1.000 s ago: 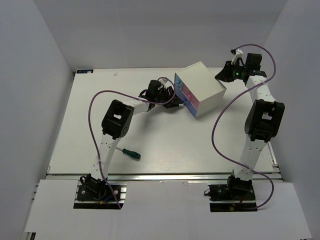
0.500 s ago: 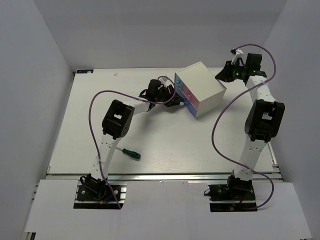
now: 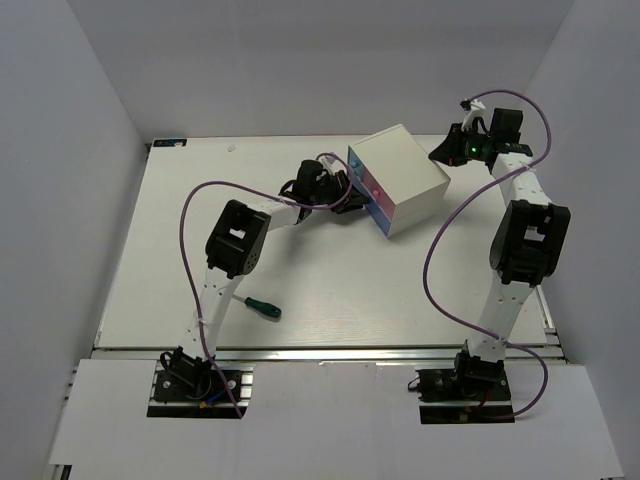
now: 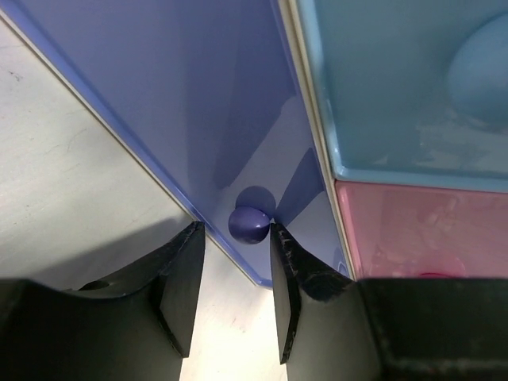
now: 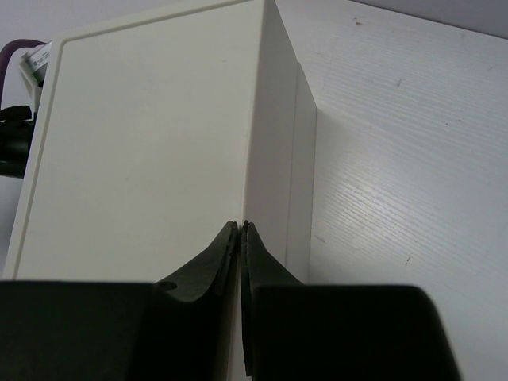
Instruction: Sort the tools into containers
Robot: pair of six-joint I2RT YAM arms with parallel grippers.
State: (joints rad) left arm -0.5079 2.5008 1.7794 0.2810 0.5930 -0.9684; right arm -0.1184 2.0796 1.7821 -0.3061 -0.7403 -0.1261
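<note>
One screwdriver (image 3: 262,307), shaft pointing left, handle right

The cabinet (image 3: 408,165) was white; its periwinkle drawer (image 4: 198,103), light-blue drawer (image 4: 389,87) and pink drawer (image 4: 421,230) were plain; the screwdriver handle (image 3: 266,309) was green.

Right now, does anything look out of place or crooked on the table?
The cabinet sits askew, turned diagonally to the table edges. A green screwdriver lies loose near the front, not yet sorted.
</note>
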